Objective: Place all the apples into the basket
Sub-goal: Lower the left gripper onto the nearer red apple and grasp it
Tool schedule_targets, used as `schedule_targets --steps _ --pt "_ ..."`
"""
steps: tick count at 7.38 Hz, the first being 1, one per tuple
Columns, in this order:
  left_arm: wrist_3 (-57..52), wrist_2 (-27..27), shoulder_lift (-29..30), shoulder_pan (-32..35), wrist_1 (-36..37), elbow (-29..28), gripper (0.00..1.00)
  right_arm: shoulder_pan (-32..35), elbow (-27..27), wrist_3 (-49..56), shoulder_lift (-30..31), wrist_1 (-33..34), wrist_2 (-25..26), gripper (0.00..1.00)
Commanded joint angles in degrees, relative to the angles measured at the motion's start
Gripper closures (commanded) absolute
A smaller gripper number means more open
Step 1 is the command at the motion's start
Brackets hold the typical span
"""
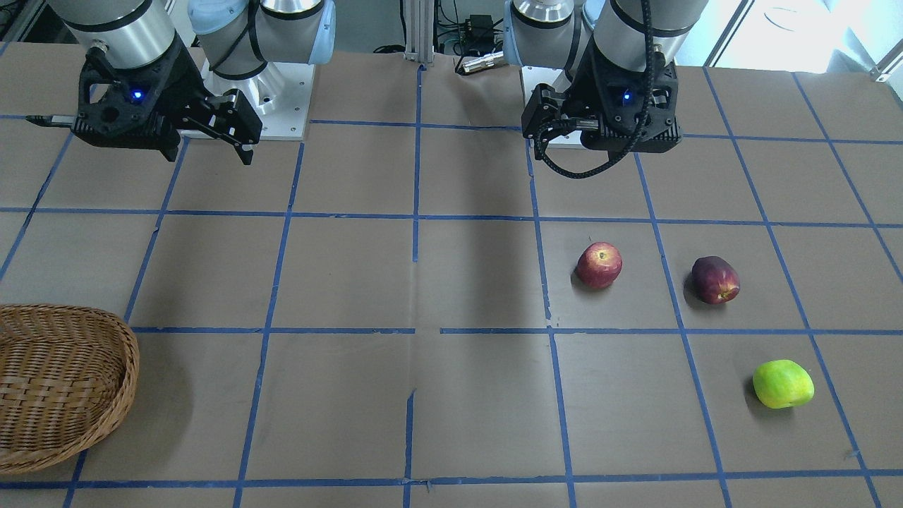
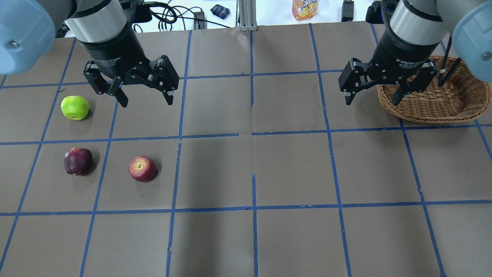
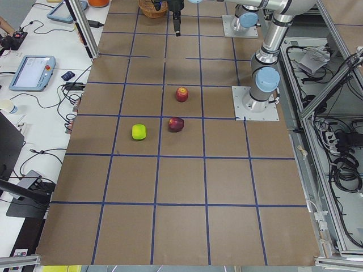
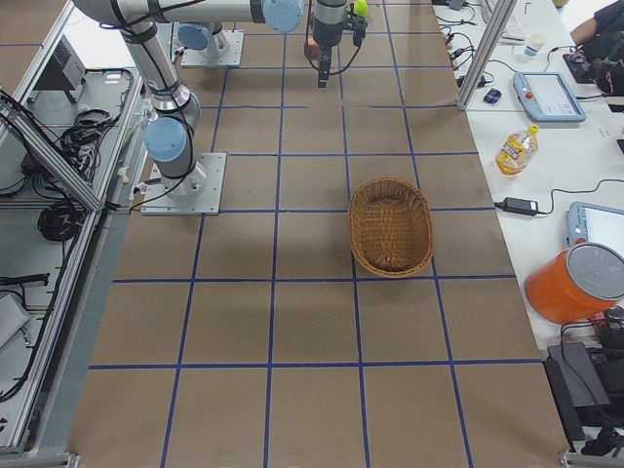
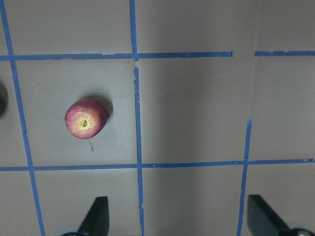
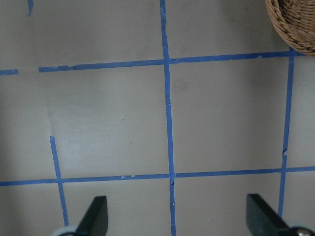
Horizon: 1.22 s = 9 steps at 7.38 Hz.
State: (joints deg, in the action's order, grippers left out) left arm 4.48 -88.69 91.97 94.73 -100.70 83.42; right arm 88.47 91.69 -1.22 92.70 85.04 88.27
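You're looking at a brown table (image 2: pixel 292 169) ruled into squares by blue tape (image 2: pixel 253 207). On the robot's left side, three apples sit apart from each other. The red apple (image 2: pixel 142 168) and the dark maroon apple (image 2: pixel 78 161) lie in neighbouring squares, and the green apple (image 2: pixel 75 107) lies one square farther out. On the right side, the wicker basket (image 2: pixel 430 116) rests across a tape line, well away from them.
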Motion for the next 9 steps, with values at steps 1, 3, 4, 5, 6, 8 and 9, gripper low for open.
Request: schedule_targets --steps 1,3,4,5,6,8,9 --pt "-0.35 -0.25 0.22 -0.07 0.32 0.51 0.00 0.04 0.16 -0.09 0.02 -0.05 0.06 0.00" --pt "-3.23 -0.16 1.89 -1.81 0.59 2.09 0.00 0.04 0.51 -0.09 0.02 -0.05 0.06 0.00" --pt "-5.86 0.01 2.16 -6.88 0.85 5.76 0.00 0.04 0.51 -0.09 0.20 -0.05 0.23 0.00" --pt "-11.72 0.01 3.20 -12.84 4.60 9.62 0.00 0.04 0.51 -0.01 0.20 -0.05 0.32 0.00" --pt "-16.30 0.45 3.65 -16.91 9.51 14.18 0.00 0.12 0.51 -0.01 0.29 -0.05 0.15 0.00" --pt "-17.49 0.89 6.36 -17.65 25.65 23.24 0.00 0.13 0.60 0.17 0.29 0.04 0.32 0.00" --pt "-17.93 0.98 7.33 -17.74 31.12 27.20 0.00 0.04 0.60 0.52 0.29 0.04 0.58 0.00"
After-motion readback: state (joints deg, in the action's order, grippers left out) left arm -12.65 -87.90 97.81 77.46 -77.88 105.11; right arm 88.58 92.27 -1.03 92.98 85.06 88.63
